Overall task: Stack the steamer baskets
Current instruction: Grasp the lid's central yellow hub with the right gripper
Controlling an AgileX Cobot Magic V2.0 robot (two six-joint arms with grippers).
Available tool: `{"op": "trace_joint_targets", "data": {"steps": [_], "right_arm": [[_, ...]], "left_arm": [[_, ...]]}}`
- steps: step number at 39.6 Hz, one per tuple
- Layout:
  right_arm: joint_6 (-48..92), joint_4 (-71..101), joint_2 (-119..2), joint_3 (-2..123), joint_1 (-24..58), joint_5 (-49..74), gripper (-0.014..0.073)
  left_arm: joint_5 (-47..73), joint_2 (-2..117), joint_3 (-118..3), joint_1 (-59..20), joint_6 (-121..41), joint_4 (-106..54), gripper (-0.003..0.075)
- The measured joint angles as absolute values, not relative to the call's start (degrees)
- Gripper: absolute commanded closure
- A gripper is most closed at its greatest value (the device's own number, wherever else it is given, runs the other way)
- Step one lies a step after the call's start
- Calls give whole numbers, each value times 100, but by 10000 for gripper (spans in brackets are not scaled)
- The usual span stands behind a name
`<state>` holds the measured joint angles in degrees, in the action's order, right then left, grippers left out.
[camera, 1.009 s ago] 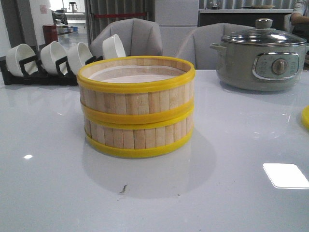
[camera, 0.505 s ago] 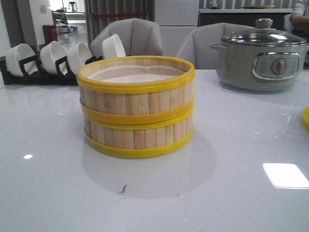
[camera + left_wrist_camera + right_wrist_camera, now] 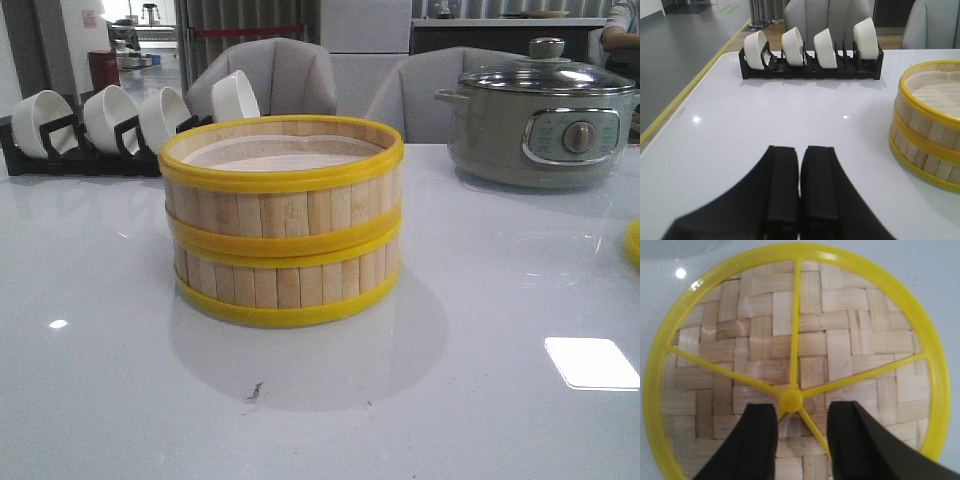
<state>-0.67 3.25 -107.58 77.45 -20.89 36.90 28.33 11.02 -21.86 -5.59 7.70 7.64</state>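
Note:
Two steamer baskets (image 3: 284,215) with light wooden slat walls and yellow rims stand stacked one on the other at the table's middle; they also show in the left wrist view (image 3: 930,125). My left gripper (image 3: 800,150) is shut and empty, low over the bare table beside the stack. My right gripper (image 3: 801,412) is open, right above the woven domed lid (image 3: 765,330), its fingers either side of the yellow knob (image 3: 791,400) without touching it. Neither gripper shows in the front view.
A grey cooking pot with glass lid (image 3: 545,115) stands at the back right. A black rack of white bowls (image 3: 110,125) stands at the back left, also in the left wrist view (image 3: 810,52). A yellow lid edge (image 3: 633,243) shows at the far right.

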Motion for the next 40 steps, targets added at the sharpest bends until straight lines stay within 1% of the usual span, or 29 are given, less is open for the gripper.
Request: {"op": "trace_joint_targets", "data": {"steps": [15,40], "right_arm": [[-67,325,-11155,8028,-2089,3684,230],[-67,356,-11263,8031,-2089,3603,233]], "left_arm": [[2833,1102,-2186,-559,770,764,633],[2833,1102,-2186,-559,770,764,633]]}}
